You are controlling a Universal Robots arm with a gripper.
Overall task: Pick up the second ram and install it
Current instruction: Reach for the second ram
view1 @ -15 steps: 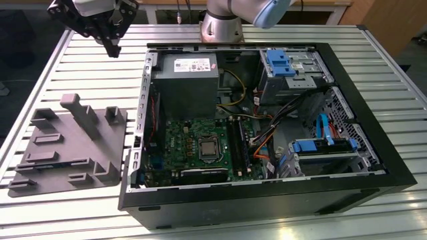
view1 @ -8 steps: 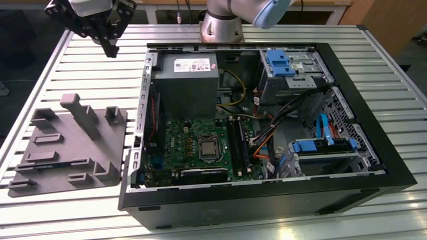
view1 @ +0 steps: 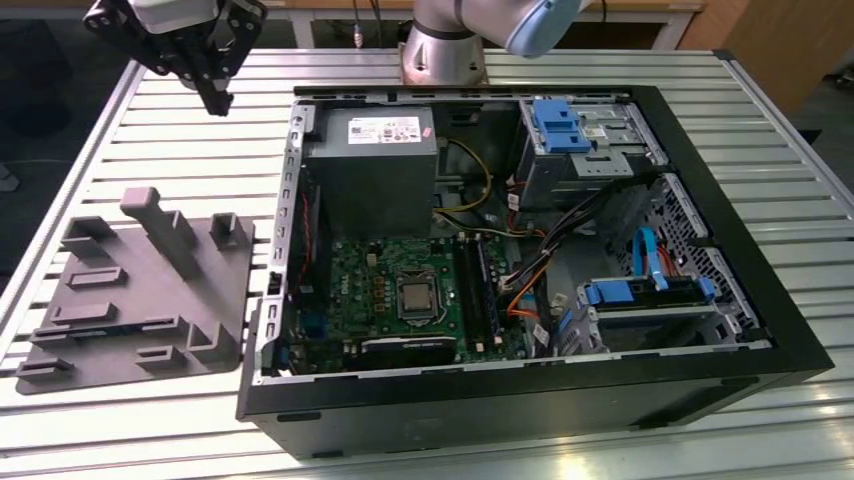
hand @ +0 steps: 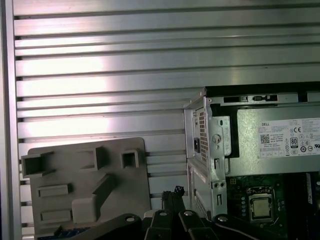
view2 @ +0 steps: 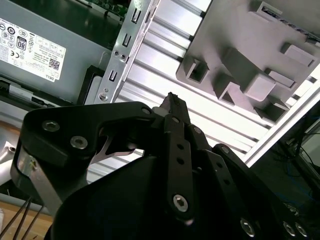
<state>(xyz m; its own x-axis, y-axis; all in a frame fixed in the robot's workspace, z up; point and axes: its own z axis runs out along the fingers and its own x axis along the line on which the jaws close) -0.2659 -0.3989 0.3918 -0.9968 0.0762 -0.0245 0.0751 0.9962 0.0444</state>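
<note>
My gripper [view1: 216, 100] hangs high over the slatted table at the exterior view's left, behind a grey moulded fixture [view1: 147, 300] and beside the open computer case [view1: 534, 410]. Its black fingers meet at the tips in both wrist views [view2: 172, 97] [hand: 172, 191], with nothing between them. In the first wrist view, a thin blue strip [hand: 62, 231] lies in the fixture [hand: 85, 185] and looks like the second ram, though only a sliver shows. The green motherboard [view1: 380, 270] with its silver processor and long black memory slots [view1: 477, 290] lies inside the case.
A grey power supply [view1: 371, 160] fills the case's far corner, nearest the gripper. Blue drive cages [view1: 561, 125] and orange and black cables [view1: 527, 280] crowd the case's other side. The arm's base [view1: 441, 55] stands behind the case. The case's metal rim [view2: 120, 65] rises beside the fixture.
</note>
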